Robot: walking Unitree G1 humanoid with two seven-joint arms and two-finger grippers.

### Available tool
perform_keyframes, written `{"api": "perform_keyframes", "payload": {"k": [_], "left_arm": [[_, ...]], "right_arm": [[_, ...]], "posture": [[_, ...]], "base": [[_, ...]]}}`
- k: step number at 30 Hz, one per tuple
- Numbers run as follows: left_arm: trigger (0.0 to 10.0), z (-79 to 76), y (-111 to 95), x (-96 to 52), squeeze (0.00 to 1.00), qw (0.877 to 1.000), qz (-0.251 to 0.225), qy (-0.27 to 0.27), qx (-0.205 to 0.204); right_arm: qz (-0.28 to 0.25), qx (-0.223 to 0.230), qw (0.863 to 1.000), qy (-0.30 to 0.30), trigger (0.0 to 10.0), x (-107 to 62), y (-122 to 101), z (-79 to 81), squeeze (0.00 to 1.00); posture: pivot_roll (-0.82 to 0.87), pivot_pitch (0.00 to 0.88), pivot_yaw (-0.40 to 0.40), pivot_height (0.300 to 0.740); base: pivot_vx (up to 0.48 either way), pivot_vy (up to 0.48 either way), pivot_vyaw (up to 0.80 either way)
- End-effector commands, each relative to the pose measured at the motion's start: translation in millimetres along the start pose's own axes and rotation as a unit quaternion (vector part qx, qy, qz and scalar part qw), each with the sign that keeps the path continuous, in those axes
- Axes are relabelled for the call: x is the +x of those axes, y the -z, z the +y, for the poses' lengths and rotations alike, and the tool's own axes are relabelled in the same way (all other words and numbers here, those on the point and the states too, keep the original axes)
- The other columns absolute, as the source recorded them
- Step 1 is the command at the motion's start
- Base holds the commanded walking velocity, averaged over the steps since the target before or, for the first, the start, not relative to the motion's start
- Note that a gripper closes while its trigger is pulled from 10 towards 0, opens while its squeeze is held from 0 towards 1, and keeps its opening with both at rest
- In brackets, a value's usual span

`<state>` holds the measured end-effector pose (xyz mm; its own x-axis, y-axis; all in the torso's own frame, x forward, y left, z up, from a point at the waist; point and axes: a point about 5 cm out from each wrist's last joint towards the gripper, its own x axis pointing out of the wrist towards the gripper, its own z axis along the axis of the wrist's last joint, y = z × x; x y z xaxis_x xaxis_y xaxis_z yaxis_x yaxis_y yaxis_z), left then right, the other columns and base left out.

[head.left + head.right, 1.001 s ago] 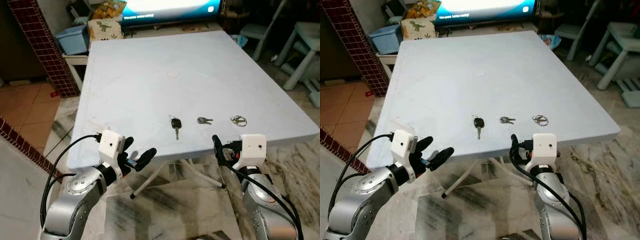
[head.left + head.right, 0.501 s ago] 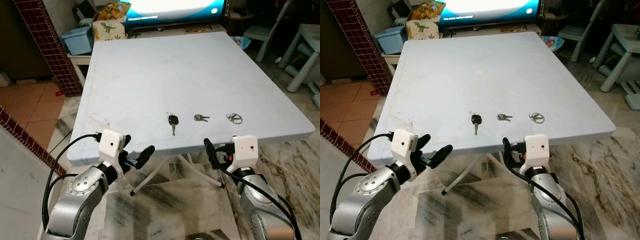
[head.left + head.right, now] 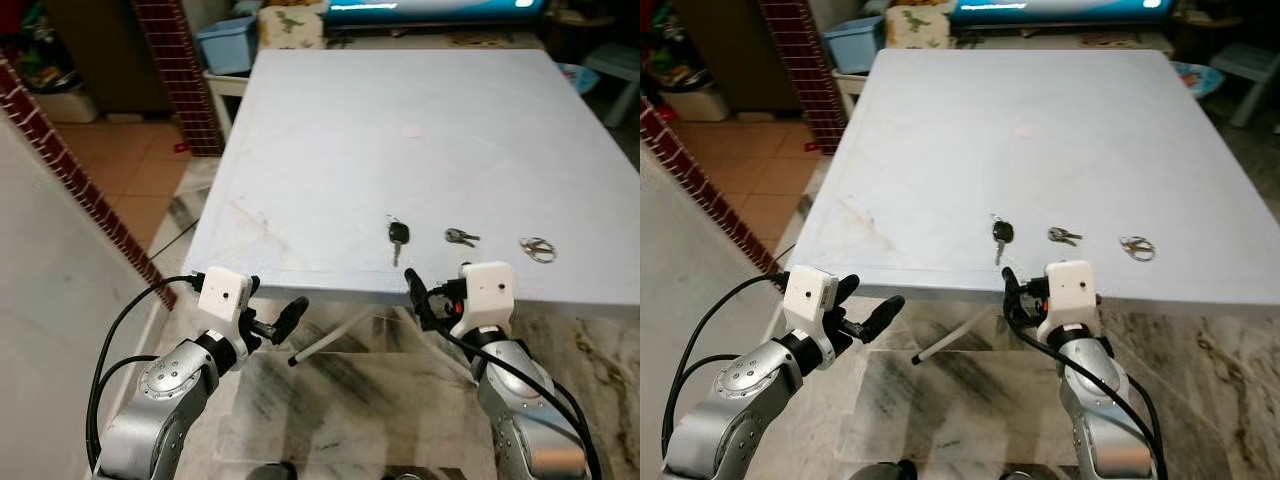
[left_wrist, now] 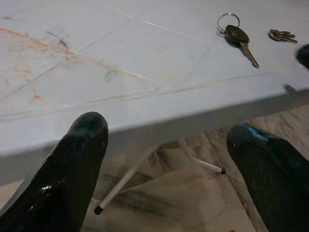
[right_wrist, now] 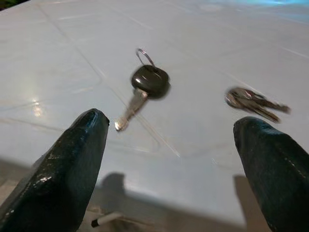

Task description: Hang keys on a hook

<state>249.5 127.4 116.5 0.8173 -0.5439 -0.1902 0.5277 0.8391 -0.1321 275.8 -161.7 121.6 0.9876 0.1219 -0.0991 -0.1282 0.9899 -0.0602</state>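
Three sets of keys lie near the front edge of the pale table [image 3: 330,150]: a black-headed key [image 3: 397,237], a small silver pair [image 3: 461,237] and a key ring [image 3: 537,249]. My right gripper [image 3: 420,298] is open, just below and in front of the table edge, facing the black-headed key [image 5: 145,87] and the silver pair [image 5: 253,100]. My left gripper [image 3: 273,310] is open and empty, low before the table's front left corner. In the left wrist view the black-headed key [image 4: 239,38] lies far across the scuffed tabletop.
A white table leg [image 3: 335,333] slants down under the front edge onto the marble floor [image 3: 350,420]. A dark red brick-tiled column [image 3: 180,70] and a low wall [image 3: 50,260] stand to the left. A blue bin [image 3: 226,45] and a dinosaur box [image 3: 290,20] sit behind the table.
The whole view has swung, so the table now sits further right in the picture. My right gripper has drawn in line with the black-headed key. Both grippers stay open.
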Motion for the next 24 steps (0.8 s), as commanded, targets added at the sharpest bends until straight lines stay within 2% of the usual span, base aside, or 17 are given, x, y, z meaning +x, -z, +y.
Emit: {"api": "perform_keyframes", "payload": {"k": [1, 3, 17, 24], "left_arm": [[10.0, -7.0, 1, -3.3, 0.0, 1.0, 0.009, 0.029, -0.001], [10.0, -9.1, 0, -3.4, 0.0, 0.999, 0.008, 0.04, -0.01], [10.0, -14.9, -7, -5.7, 0.0, 0.993, 0.029, 0.114, -0.008], [10.0, -20.0, -6, -7.0, 0.0, 0.99, 0.041, 0.133, -0.007]], "right_arm": [[0.004, 0.002, 1.0, 0.005, 10.0, 4.2, 1, -0.2, 0.0], [0.002, 0.001, 1.0, 0.007, 10.0, 8.0, -1, -0.5, 0.0], [-0.011, 0.022, 1.0, -0.009, 10.0, 44.3, -16, 8.1, 0.0], [0.01, 0.013, 1.0, -0.004, 10.0, 63.4, -16, 13.3, 0.0]], "posture": [[0.0, 0.144, 0.057, 0.74], [0.0, 0.144, 0.057, 0.74], [0.02, 0.167, 0.068, 0.74], [0.02, 0.17, 0.074, 0.74]], "base": [[0.0, 0.0, 0.0], [0.0, 0.0, 0.0], [0.0, 0.0, 0.0], [0.0, 0.0, 0.0]]}}
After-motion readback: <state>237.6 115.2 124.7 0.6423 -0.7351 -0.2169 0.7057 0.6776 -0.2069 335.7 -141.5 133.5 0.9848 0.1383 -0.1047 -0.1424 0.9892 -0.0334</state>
